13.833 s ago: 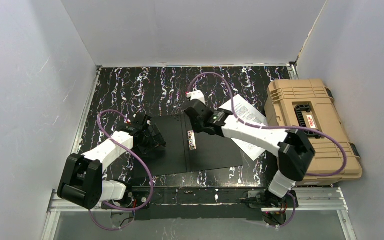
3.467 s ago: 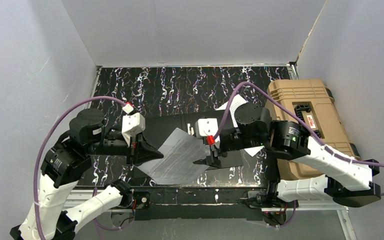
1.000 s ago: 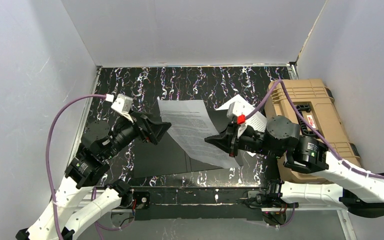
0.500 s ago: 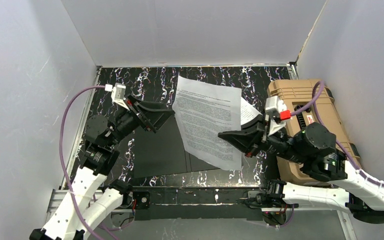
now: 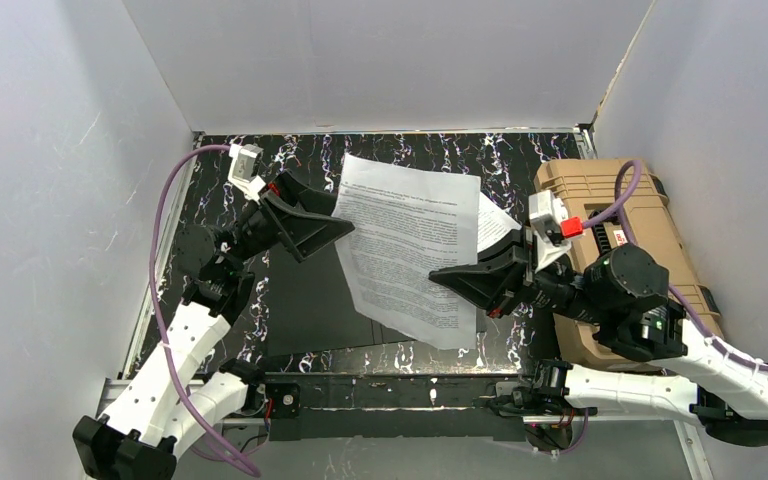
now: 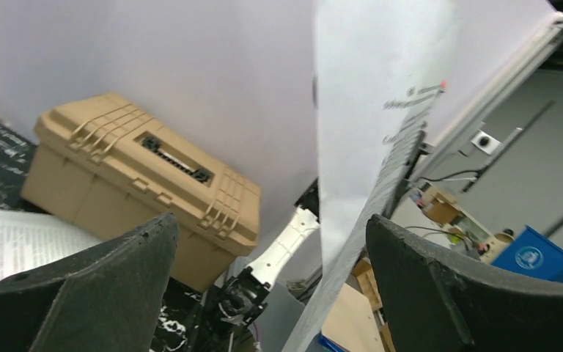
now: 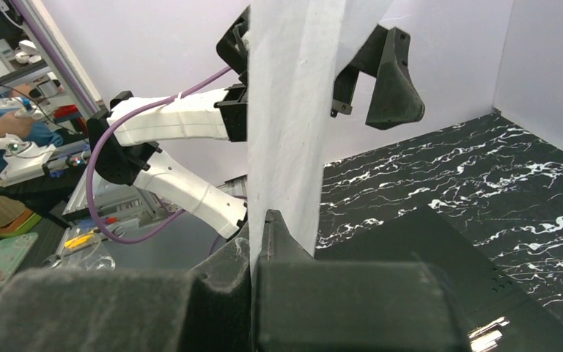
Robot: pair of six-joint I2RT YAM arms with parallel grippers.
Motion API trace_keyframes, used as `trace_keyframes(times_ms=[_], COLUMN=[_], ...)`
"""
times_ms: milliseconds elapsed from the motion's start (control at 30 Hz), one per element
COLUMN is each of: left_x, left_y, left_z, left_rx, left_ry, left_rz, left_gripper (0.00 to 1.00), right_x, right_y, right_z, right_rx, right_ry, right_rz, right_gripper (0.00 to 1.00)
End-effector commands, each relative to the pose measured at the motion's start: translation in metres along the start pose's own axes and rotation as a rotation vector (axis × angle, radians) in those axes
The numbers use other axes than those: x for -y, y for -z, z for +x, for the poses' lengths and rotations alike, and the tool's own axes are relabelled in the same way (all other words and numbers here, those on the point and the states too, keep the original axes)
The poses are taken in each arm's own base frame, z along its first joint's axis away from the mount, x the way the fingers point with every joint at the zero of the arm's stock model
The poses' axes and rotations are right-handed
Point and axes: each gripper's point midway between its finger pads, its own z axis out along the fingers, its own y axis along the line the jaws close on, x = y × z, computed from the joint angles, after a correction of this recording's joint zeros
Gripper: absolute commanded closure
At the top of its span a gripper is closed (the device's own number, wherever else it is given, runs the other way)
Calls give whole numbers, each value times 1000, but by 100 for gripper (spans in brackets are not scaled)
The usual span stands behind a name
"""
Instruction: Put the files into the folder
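Files are in two places: one printed sheet (image 5: 410, 245) is held in the air over the folder (image 5: 305, 300), and a second sheet (image 5: 497, 222) lies flat on the table (image 5: 410, 150) just right of the folder, partly hidden behind the held one. The folder lies open and flat with its black inside up, and its metal clip (image 7: 485, 339) shows in the right wrist view.

The held sheet is tilted with its printed face toward the top camera. It covers the folder's right half and reaches past its far edge. The right gripper (image 5: 443, 274) is clamped tight on this sheet's near right edge, above the folder's right leaf. In the right wrist view the paper rises straight out of the closed jaws.

The left gripper (image 5: 335, 215) is above the folder's left leaf with its jaws spread wide, gripping nothing. The sheet's left edge stands between the fingers. In the left wrist view the paper is nearer the right finger (image 6: 476, 293); whether it touches is unclear.

A tan case (image 5: 610, 225) sits right of the folder, beyond the second sheet.
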Motion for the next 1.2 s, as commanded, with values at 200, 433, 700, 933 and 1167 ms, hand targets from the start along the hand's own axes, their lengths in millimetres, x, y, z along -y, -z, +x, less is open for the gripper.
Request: trace_keyframes(times_ms=[200,433,700,933,1167], left_x=[63,71,75,75,76], left_y=[7,10,11,11,10], left_z=[-3,-2,-7,-13,-16], left_rx=[-55,-59,-41,-9,0], left_ry=[-63,-79,-96,-121,-127], left_rz=[246,264,256,229,229], left_gripper=[27,76,85,79,96], right_x=[-5,5,9,13,14], right_y=[-4,2,5,6,5], right_z=[-15,-13,-5,2,3], right_rx=[45,46,17,-3,-4], right_ry=[-26,-40,-61,-72,-71], right_rz=[-13,46,72,94,96], right_gripper=[99,99,99,99,99])
